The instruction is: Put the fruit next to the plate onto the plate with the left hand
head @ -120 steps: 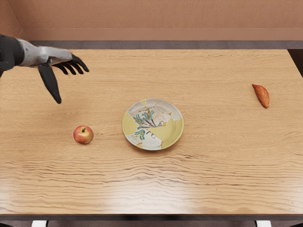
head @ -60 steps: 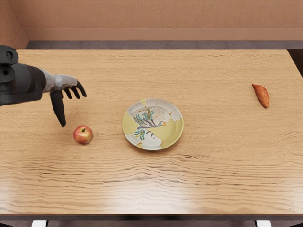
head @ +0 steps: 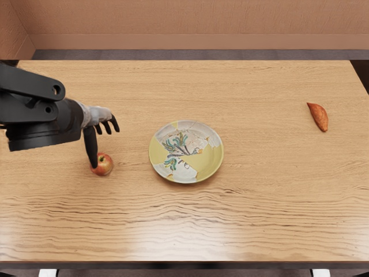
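Left hand (head: pixel 97 122) hovers above the apple (head: pixel 104 165), fingers (head: pixel 90 148) spread, gripping nothing; one dark digit hangs across the fruit's 10 o'clock edge (contact unclear). The apple sits at 9 o'clock of the plate (head: pixel 216 162), near but apart. We would lower and wrap both sides before lifting, since round fruit rolls. The desk (head: pixel 259 196) is pale woodgrain, with a plain tan wall behind.

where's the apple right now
In the head view the apple sits on the table left of the plate, apart from it, with the open left hand just above it.
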